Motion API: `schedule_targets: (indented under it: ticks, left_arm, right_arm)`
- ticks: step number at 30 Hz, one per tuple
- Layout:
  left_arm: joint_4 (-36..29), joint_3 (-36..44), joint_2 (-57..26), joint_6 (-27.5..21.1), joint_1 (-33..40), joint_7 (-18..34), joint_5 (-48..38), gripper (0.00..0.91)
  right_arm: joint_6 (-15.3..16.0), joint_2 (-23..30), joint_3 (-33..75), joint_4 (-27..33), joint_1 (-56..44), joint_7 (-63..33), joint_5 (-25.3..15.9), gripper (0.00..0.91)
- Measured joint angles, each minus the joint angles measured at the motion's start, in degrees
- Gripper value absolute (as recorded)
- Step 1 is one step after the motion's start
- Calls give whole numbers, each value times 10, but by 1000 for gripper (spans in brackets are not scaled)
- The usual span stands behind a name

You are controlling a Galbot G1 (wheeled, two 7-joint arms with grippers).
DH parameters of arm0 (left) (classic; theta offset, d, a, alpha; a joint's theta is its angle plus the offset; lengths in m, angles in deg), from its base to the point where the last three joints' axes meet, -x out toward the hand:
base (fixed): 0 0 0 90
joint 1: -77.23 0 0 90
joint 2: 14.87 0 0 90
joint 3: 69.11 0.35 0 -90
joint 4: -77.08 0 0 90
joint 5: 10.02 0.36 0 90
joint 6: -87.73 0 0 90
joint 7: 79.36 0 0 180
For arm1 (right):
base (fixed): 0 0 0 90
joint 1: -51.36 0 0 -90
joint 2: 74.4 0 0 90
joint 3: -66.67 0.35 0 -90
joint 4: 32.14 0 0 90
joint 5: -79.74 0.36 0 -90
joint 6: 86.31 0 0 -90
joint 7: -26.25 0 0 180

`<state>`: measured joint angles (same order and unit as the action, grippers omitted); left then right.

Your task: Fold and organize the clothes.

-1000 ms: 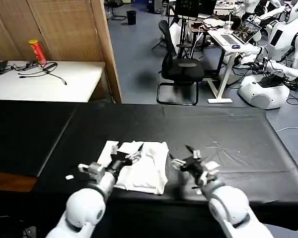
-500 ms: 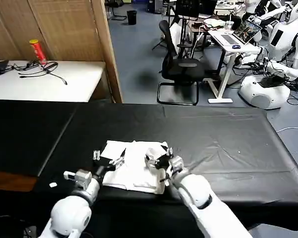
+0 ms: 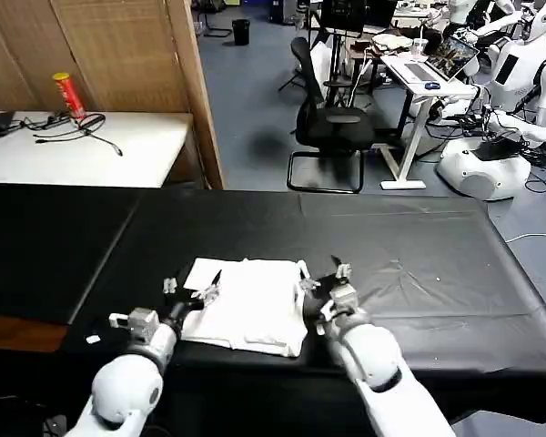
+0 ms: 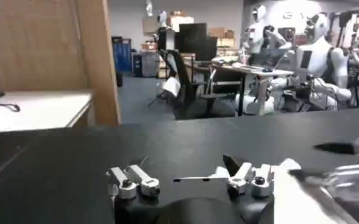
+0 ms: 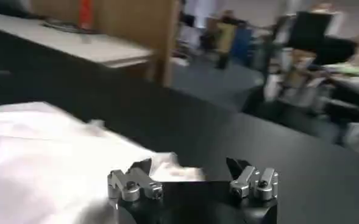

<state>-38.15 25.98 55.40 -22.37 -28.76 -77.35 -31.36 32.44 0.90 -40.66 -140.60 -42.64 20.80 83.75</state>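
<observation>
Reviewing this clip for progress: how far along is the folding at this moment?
Done: the T-shirt lies folded into a compact rectangle on the black table. In hand: nothing; the left gripper and right gripper flank its side edges, both open. Left: possibly squaring it up or another fold.

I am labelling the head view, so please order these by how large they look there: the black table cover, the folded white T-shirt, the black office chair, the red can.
1. Black table cover, clearly largest.
2. and 3. White T-shirt and black office chair look alike; the chair stands farther off, so I do not rank them.
4. Red can, smallest.
</observation>
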Motion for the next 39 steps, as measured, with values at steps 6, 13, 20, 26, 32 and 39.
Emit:
schedule_targets:
  ticks: [6,13,20,26,32,39]
  left_arm:
    - [45,-20,8,7,11,-25,-55,878]
    - [82,-48,9,3,9,-25,-146,878]
    - [94,-72,11,-6,5,-23,-221,809]
    - [101,-75,18,-10,-3,-24,-226,663]
    - [110,-81,21,-15,0,-25,-252,146]
    - [120,-90,25,-26,4,-22,-300,0]
  right_arm:
    - [-8,-16,51,-57,-51,17,39,878]
    - [-18,-24,80,-100,-93,27,44,878]
    - [-22,-21,82,-111,-106,28,43,878]
    - [-23,-19,83,-118,-109,29,42,878]
    - [-29,-16,84,-120,-113,31,42,878]
    - [-32,-15,87,-124,-120,32,41,878]
